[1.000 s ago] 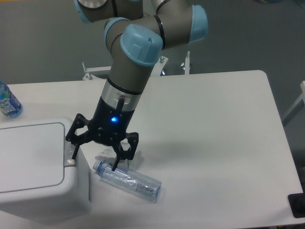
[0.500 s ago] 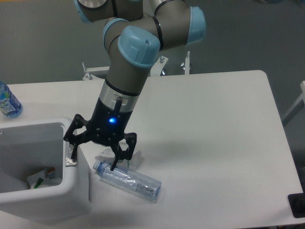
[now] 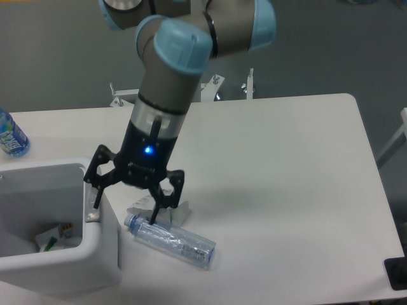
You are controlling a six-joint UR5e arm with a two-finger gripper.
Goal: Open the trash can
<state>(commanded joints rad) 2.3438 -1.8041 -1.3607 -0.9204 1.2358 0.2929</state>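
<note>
The table (image 3: 286, 190) is the largest thing in view, a white top with rounded corners filling most of the picture against a grey floor; the robot arm (image 3: 166, 89) comes next, grey tubes with pale blue caps at the joints, reaching down from the top edge toward the table's left part. The trash can (image 3: 102, 248) stands at the table's front left corner, partly cut off by the left edge; it is a large white boxy bin with rounded corners and thick smooth walls; its top is open, so that the inside shows, pale and shadowed, with a few scraps of rubbish (image 3: 54, 236) lying at the bottom; a small grey button (image 3: 93, 217) sits on the right rim. The hand (image 3: 124, 214) hangs over that right rim; its black fingers are spread apart and grip nothing, the left fingertip just above the button, whether touching it I cannot tell, the right fingertip over the table beside the bin; a blue light glows on the wrist. A clear plastic bottle (image 3: 172, 239) lies on its side on the table just right of the bin, under the hand; a blue-labelled bottle (image 3: 10, 136) stands at the far left edge.
</note>
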